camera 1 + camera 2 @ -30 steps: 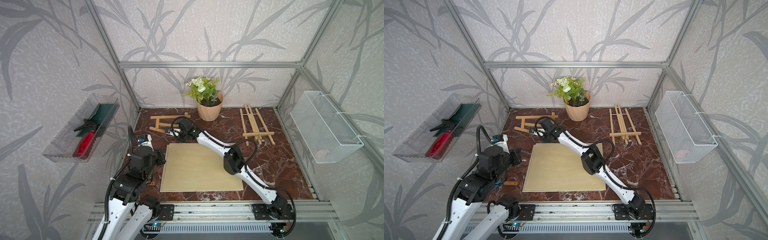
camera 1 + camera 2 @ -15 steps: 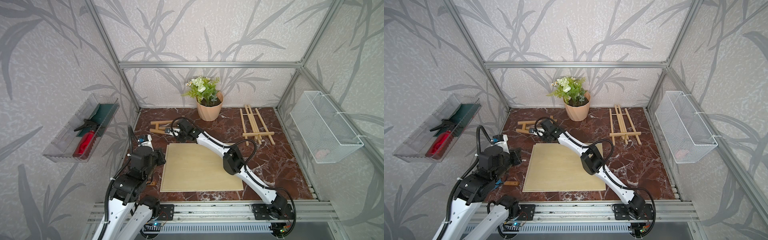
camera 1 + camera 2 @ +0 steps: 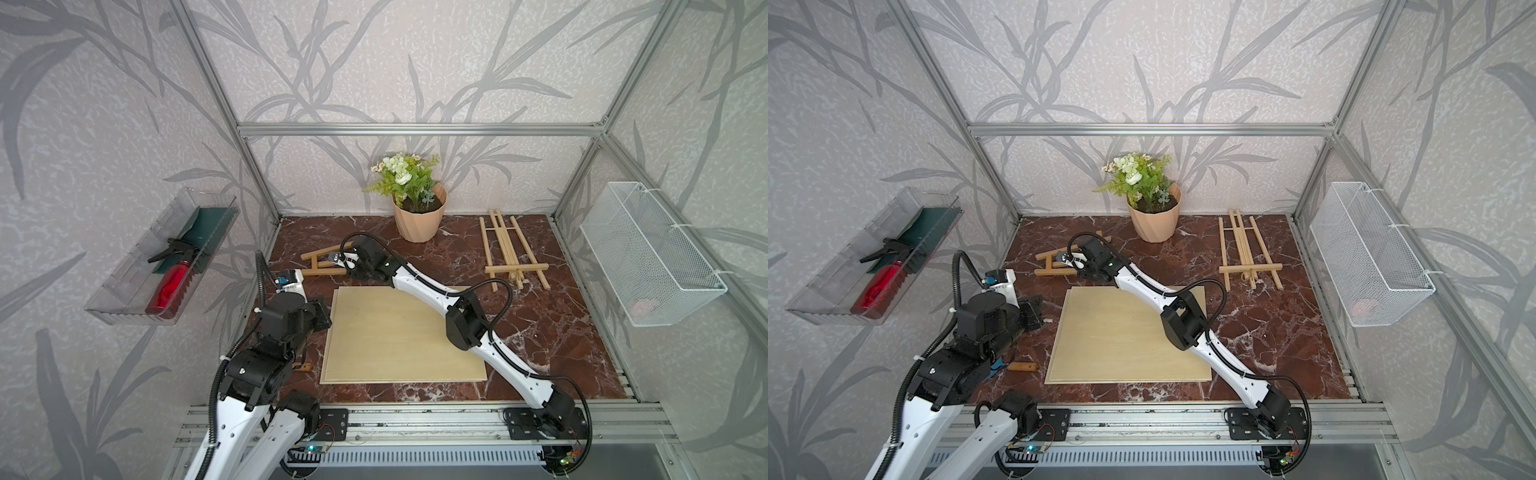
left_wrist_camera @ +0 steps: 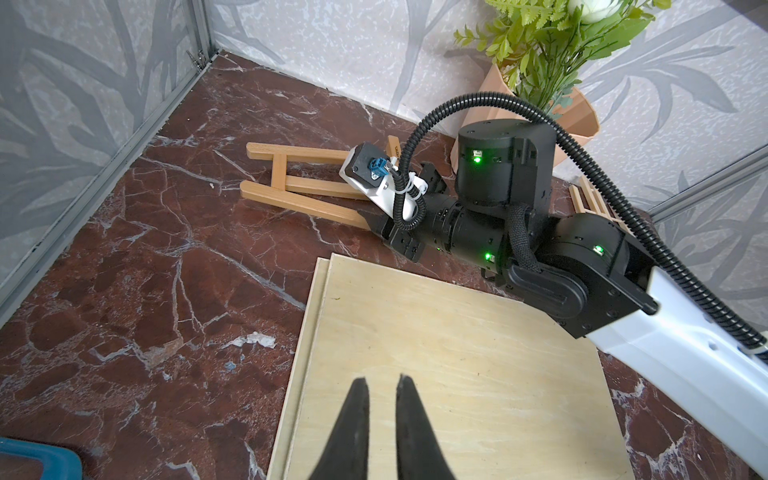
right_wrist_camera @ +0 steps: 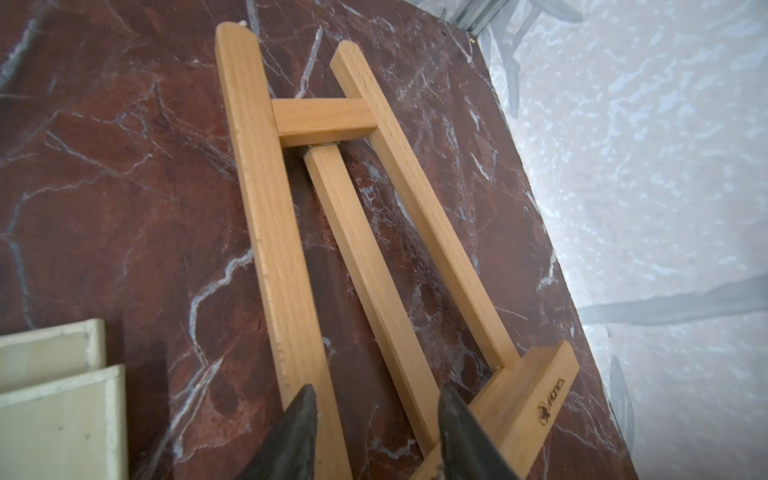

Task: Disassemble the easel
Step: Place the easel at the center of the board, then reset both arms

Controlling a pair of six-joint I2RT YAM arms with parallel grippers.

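Both top views: right gripper (image 3: 348, 271) tips hidden under its own wrist + cam. The near end of the light-brown wooden easel frame (image 3: 318, 272) goes under it too. Left gripper (image 3: 323, 311) mostly behind its black wrist joint. Small brown wooden piece (image 3: 1023, 366) half under the left arm, can't tell what it is. Pinkish item (image 3: 643, 307) in the white wire-mesh basket (image 3: 648, 249): too blurred thru the mesh. Right wrist view: easel's ledge + both dark fingers (image 5: 299, 436) cut by the frame edge; ledge print (image 5: 552, 401) too small to read. Left wrist view: blue object (image 4: 37, 459) mostly cut off.
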